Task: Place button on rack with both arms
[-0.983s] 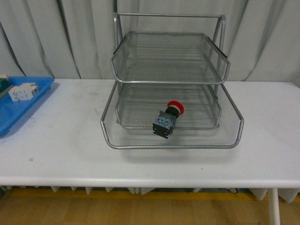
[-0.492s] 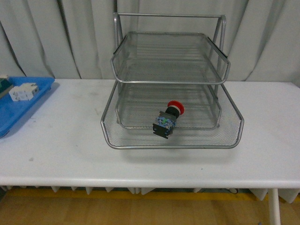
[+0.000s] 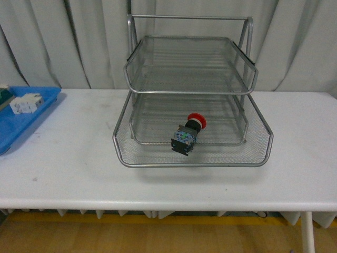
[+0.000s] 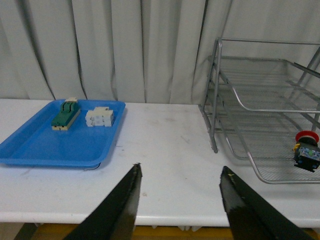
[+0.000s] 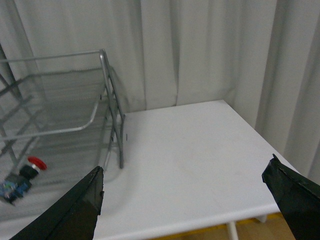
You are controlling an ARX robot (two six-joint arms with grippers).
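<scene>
The button (image 3: 188, 134), with its red cap and dark body, lies on its side in the pulled-out bottom tier of the silver wire rack (image 3: 192, 159) at the middle of the white table. It also shows in the left wrist view as the button (image 4: 306, 150) and in the right wrist view as the button (image 5: 21, 179). Neither arm appears in the front view. My left gripper (image 4: 180, 170) is open in front of the table, left of the rack (image 4: 260, 100). My right gripper (image 5: 186, 170) is open wide in front of the table to the right of the rack (image 5: 112, 130). Both hold nothing.
A flat blue tray (image 3: 21, 118) sits at the table's left end, holding a white blocky part (image 4: 99, 117) and a green-and-beige terminal block (image 4: 65, 114). Grey curtains hang behind the table. The table's right edge (image 5: 260, 145) is close to my right gripper.
</scene>
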